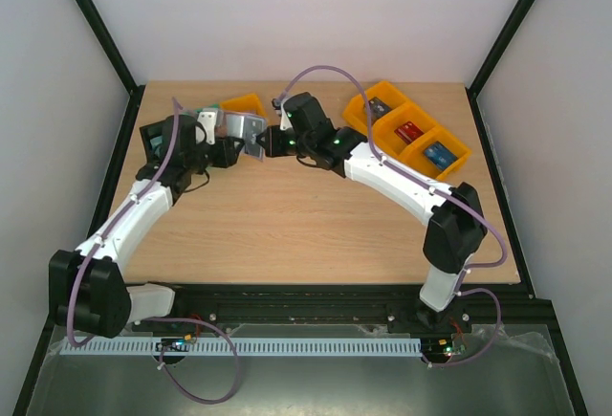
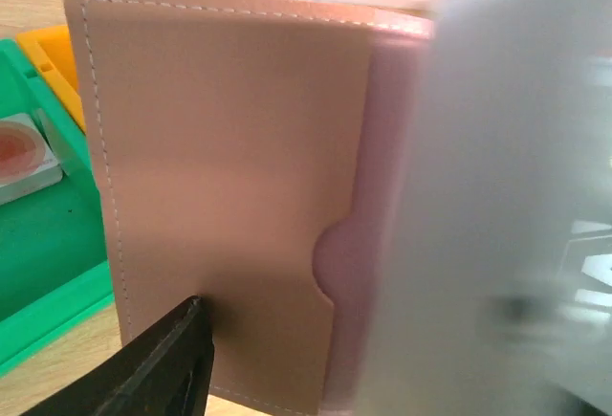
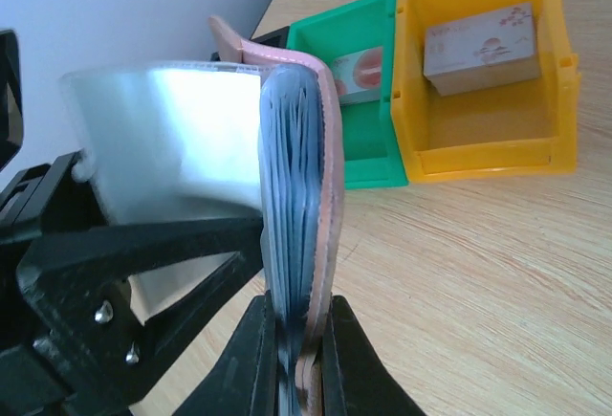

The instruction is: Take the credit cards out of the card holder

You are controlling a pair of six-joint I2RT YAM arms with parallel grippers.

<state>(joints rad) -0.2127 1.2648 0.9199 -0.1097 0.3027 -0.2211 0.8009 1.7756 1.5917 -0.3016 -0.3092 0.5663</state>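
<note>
Wood table point(image 1: 287, 234), white walls point(image 1: 316, 14) on 3 sides. Black frame bars point(image 1: 96, 24) rise from the 2 far corners and run along the left and right edges. Metal sheet point(image 1: 382, 387) below the near edge. Even, soft light.

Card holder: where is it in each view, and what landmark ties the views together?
Top external: card holder left of centre, in the far half.
Left wrist: card holder fills the middle.
Right wrist: card holder edge-on at centre, in the right gripper.
Shared landmark: nearest orange bin.
</note>
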